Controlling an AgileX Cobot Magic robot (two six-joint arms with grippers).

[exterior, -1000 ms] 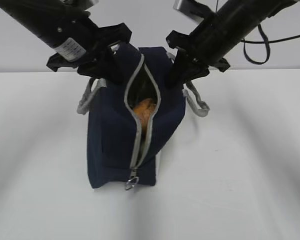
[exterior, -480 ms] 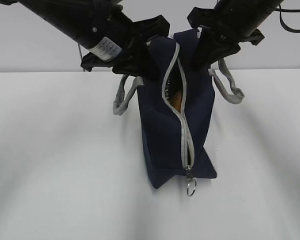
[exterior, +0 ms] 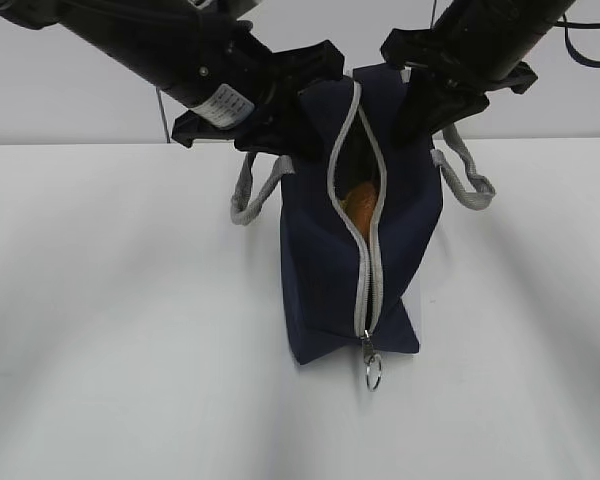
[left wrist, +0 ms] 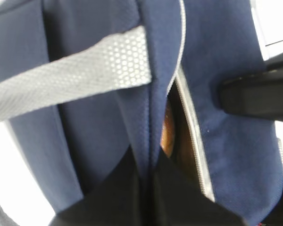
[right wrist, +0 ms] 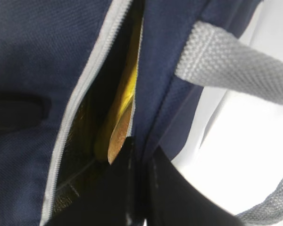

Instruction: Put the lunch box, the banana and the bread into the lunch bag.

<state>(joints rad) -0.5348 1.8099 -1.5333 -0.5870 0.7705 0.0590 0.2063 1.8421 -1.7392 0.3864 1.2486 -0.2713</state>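
A plain white table [exterior: 100, 330] is filling the lower part of the exterior view, with a pale grey wall behind it.

The left gripper [exterior: 298, 140] is pinching a fold of fabric at the top left edge of the lunch bag [exterior: 325, 290], its jaws closed tight on the cloth. The right gripper [exterior: 420, 115] is doing the same on the top right edge. In each wrist view the navy fabric is running straight down between the black fingers.

Between the two grips the bag is hanging upright, its long axis vertical and its lower end resting on or just above the table — I cannot tell which. The zipper [exterior: 372, 270] is running top to bottom, gaping at the top and closed lower down, with the ring pull [exterior: 372, 372] dangling at the bottom.

Through the gap the bread [exterior: 360, 205] is showing as an orange-brown patch, and the right wrist view is catching the banana [right wrist: 121, 106] inside. The lunch box is not visible.

The opening is lying midway between the arms, neither one nearer — both are occupied. A white label [exterior: 223, 100] on the left arm is too blurred to read.
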